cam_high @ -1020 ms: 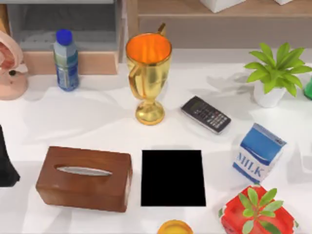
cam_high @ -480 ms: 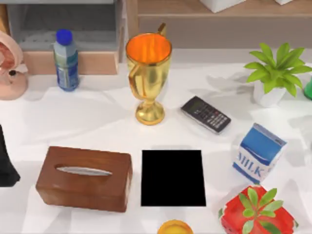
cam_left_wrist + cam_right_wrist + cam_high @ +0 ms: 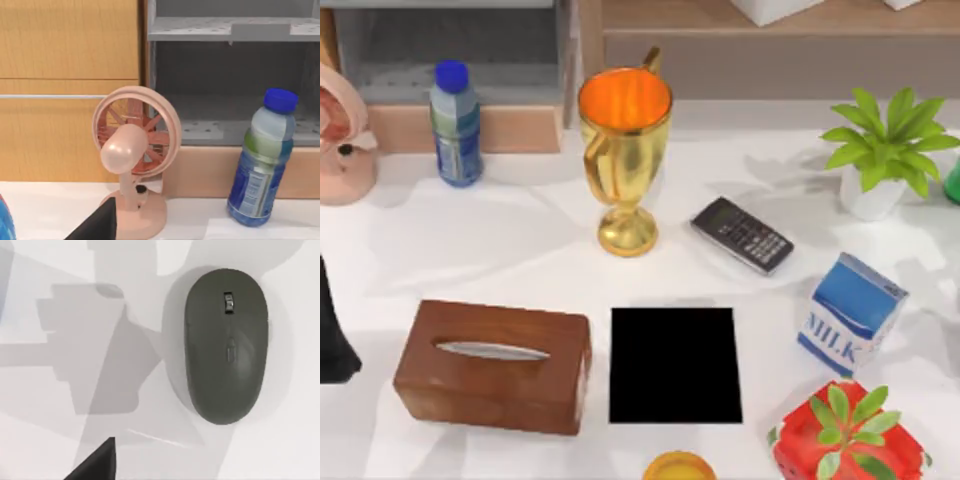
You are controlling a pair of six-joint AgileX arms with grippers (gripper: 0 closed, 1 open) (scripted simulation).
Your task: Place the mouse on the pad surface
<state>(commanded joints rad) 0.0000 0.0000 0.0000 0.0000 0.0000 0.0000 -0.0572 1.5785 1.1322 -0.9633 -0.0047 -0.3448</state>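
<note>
**Mouse on the bare table, pad with nothing on it**

You can see the mouse [image 3: 226, 346] in the right wrist view. It is a dark grey oval with a little wheel near one end. It lies flat on the white table [image 3: 60, 280], and nothing is touching it. A small black tip of the right gripper [image 3: 97, 462] pokes in at the edge of that view, apart from the mouse. You cannot tell if that gripper is spread or squeezed together.

Look at the top view for the pad [image 3: 675, 365]. It is a flat black rectangle near the front of the table. The brown tissue box [image 3: 492, 365] sits just beside the pad, on its left. Behind the pad stands a gold cup [image 3: 624, 145]. The dark handset with buttons [image 3: 742, 234] lies behind the pad and to its right. The milk carton [image 3: 850, 313] is right of the pad.

Your left arm [image 3: 334, 335] is parked at the left edge, well apart from the pad. Its camera faces a pink fan [image 3: 131, 150] and a blue bottle [image 3: 262, 160]. A black tip of the left gripper [image 3: 100, 225] shows there, and you cannot tell if it is spread or squeezed.
</note>
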